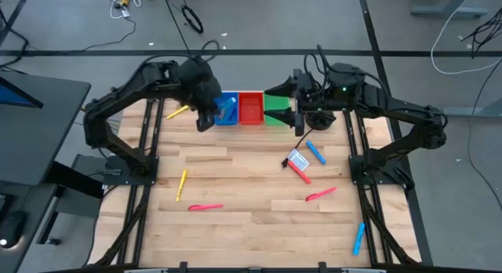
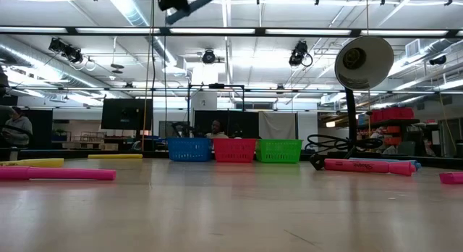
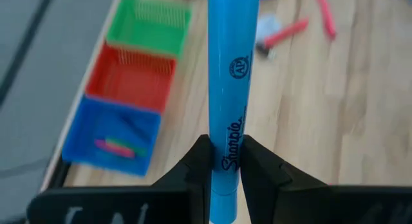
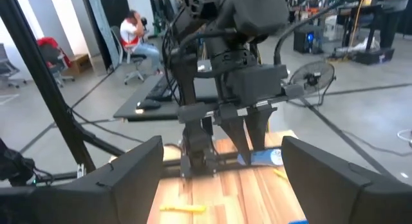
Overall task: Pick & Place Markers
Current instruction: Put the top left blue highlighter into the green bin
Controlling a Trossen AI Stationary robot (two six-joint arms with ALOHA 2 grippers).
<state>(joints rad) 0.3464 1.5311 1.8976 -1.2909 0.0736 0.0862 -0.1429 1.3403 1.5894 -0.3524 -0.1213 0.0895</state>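
The left pincer (image 3: 225,161) is clamped on a smooth blue Sharpie marker (image 3: 230,89), its black script logo legible, held above the blue mesh bin (image 1: 227,109). The right pincer (image 1: 300,124), fingers spread apart, hovers beside the green bin (image 1: 276,108) over the wood-plank desk (image 1: 251,179).

1. "Sharpie" runs in dark script along the barrel of the blue marker (image 3: 232,89), which is clamped between the fingers of the left gripper (image 3: 226,161) in the left wrist view.
2. Higher on the same barrel sits a small round dark seal reading "AP".
3. The pink marker (image 2: 369,166) lying on the table in the low view carries dark print along its side, too small to read.
4. The small white-and-blue card (image 1: 296,158) shows no readable writing in the high view.
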